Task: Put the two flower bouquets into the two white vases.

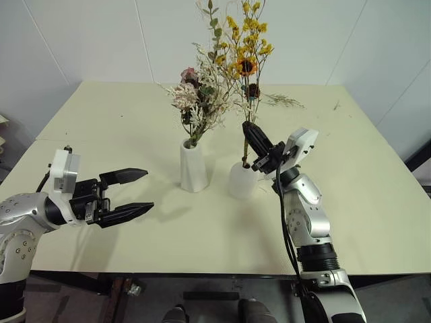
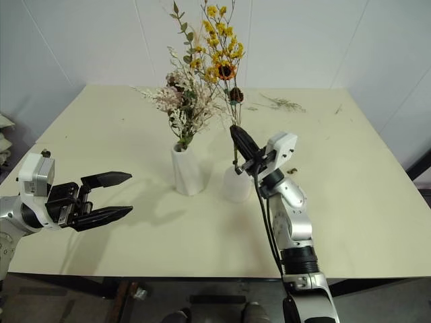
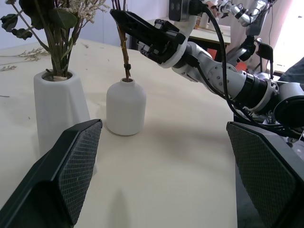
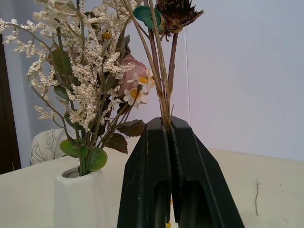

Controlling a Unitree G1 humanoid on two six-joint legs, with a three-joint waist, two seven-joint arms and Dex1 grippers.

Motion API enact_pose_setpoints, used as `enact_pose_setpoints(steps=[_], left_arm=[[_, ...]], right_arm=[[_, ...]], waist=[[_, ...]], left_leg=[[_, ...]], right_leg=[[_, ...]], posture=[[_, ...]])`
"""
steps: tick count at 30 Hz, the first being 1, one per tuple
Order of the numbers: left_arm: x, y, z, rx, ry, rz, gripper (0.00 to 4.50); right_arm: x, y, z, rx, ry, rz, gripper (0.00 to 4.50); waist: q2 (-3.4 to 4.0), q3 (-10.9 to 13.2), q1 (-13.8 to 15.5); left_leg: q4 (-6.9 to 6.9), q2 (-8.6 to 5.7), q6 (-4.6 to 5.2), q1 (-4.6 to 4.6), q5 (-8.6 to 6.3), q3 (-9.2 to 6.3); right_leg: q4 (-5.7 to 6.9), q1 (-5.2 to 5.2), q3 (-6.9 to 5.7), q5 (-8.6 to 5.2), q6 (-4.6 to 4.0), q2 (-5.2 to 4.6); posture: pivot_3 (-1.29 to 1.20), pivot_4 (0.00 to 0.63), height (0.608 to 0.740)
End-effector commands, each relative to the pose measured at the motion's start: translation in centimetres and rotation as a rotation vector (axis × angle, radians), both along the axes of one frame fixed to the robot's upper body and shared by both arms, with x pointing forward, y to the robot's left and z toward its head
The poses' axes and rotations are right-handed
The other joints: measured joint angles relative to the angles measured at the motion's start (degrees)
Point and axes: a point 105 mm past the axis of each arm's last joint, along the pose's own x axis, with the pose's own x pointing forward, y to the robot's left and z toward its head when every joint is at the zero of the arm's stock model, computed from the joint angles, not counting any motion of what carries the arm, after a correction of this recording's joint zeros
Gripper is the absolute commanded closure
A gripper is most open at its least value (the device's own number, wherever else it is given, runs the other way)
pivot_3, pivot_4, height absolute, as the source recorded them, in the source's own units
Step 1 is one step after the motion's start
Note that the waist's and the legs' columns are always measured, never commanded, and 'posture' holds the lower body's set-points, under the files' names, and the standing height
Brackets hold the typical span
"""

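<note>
- Left eye view: the leafy pink bouquet (image 1: 197, 101) stood in the tall cone vase (image 1: 193, 166); the right gripper (image 1: 252, 136) was clamped on the yellow bouquet (image 1: 246, 47), whose stems entered the dome vase (image 1: 242, 180).
- Left wrist view: the left gripper (image 3: 166, 175) hung wide apart, empty.
- Right wrist view: judged last step; next, release cleanly.

Both vases matte white: tall cone vase (image 1: 194, 166), rounded vase (image 1: 242, 179). Big bouquet (image 1: 199, 101): green leaves, pale sprigs, pink bloom. Thin bouquet (image 1: 248, 47): yellow-orange flowers, brown stems. Table (image 1: 350, 175) pale cream-yellow. Gripper fingers (image 3: 71, 166) black w/ cross-hatch pads.
</note>
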Motion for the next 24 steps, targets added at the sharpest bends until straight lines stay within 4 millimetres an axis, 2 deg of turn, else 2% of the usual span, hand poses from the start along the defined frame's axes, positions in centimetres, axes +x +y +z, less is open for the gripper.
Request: enact_pose_setpoints(steps=[1,6,10,17,24], left_arm=[[0.0,0.0,0.5,0.003,-0.032,-0.005,0.00],[0.0,-0.1,0.5,0.000,-0.033,-0.010,0.00],[0.0,-0.2,0.4,-0.003,-0.034,-0.015,0.00],[0.1,-0.4,0.4,-0.008,-0.034,-0.024,0.00],[0.2,-0.5,0.3,-0.012,-0.033,-0.029,0.00]], right_arm=[[-0.4,0.3,0.2,0.002,-0.009,0.026,4.49],[-0.7,0.3,0.8,0.001,-0.026,0.033,4.49],[-1.3,0.4,2.2,0.009,-0.056,0.053,4.49],[-1.7,0.4,2.7,0.015,-0.056,0.069,4.49],[-0.6,-0.4,2.3,0.030,-0.038,0.020,4.49]], waist=[[0.00,0.0,0.0],[0.00,0.0,0.0],[0.00,0.0,0.0],[0.01,0.0,0.0],[0.01,0.0,0.0]], left_leg=[[0.00,0.00,0.00,0.00,0.00,0.00],[0.00,0.00,0.00,0.00,0.00,0.00],[0.00,0.00,0.00,0.00,0.00,0.00],[-0.03,0.00,-0.01,0.00,0.00,0.00],[-0.03,0.00,0.00,0.00,0.00,0.00]], right_leg=[[0.00,0.00,0.00,0.00,0.00,0.00],[0.00,0.00,0.00,0.00,0.00,0.00],[0.00,-0.01,0.00,0.00,0.00,0.00],[-0.01,-0.01,0.00,0.00,0.00,0.00],[-0.01,-0.01,0.00,0.00,-0.01,0.00]], posture=[[0.00,0.150,0.740],[0.00,0.150,0.740],[0.00,0.150,0.740],[0.00,0.150,0.740],[0.00,0.150,0.740]])
